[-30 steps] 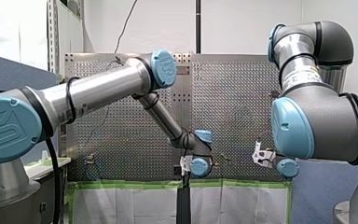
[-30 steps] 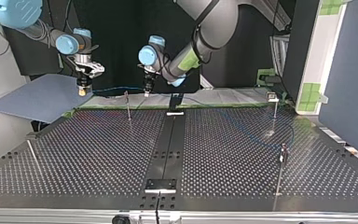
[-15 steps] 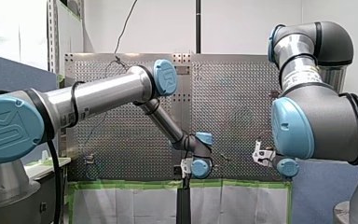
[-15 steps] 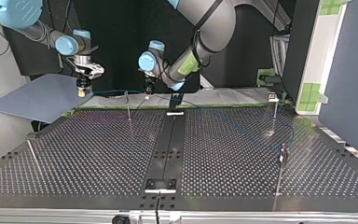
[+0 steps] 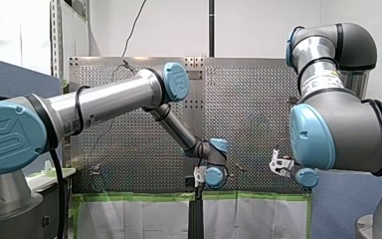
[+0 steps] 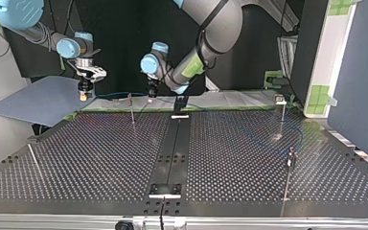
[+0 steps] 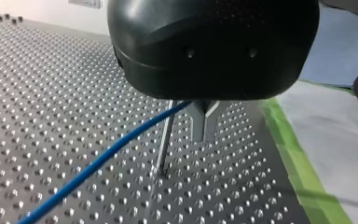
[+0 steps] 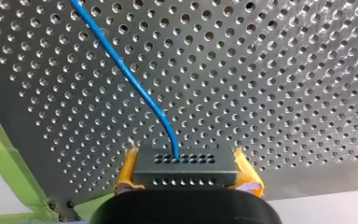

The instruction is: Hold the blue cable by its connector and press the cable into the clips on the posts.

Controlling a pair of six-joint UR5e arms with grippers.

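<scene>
A perforated desk, edged by green tape, is seen. Only in the right wrist view is the connector shown clamped between my right arm's fingers. In the left wrist view, my left arm's fingers are closed on the blue cable, beside a post.

Blue cable, left wrist view: one end lost behind the black housing of my left hand, the other cut off by the frame edge. The head of the post is covered by the same housing. Right wrist view: yellow pads of my right hand plainly seen on both sides of the connector; the cable leaves the frame ahead. Top view: clips on the far posts too small to read. Front view: cable too faint to trace.
</scene>
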